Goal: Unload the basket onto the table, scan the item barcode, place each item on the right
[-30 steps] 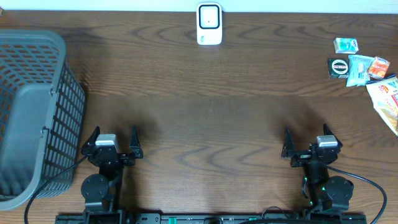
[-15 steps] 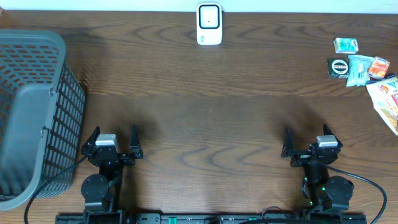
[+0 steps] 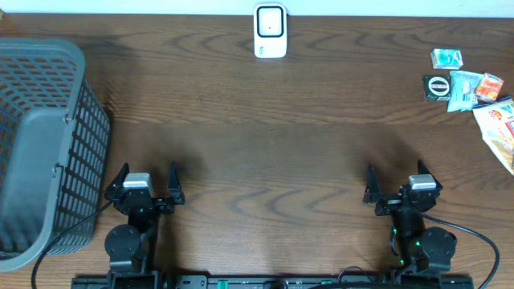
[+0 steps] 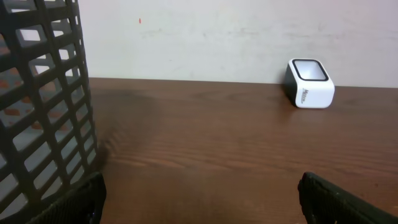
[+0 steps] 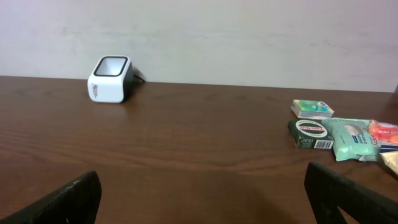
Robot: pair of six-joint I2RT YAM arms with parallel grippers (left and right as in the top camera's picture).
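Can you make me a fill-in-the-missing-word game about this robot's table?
The scanner is coloured ____.
The basket sits on the robot's ____ side.
The left pincer and the right pincer are both ____ and hold nothing.
The snack packets lie on the robot's ____ side.
Missing words: white; left; open; right.

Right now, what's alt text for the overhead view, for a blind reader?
The left gripper and right gripper sit open and empty at the near edge of a wooden table. A white scanner stands at the far edge, a grey basket at left, small packaged items at far right.
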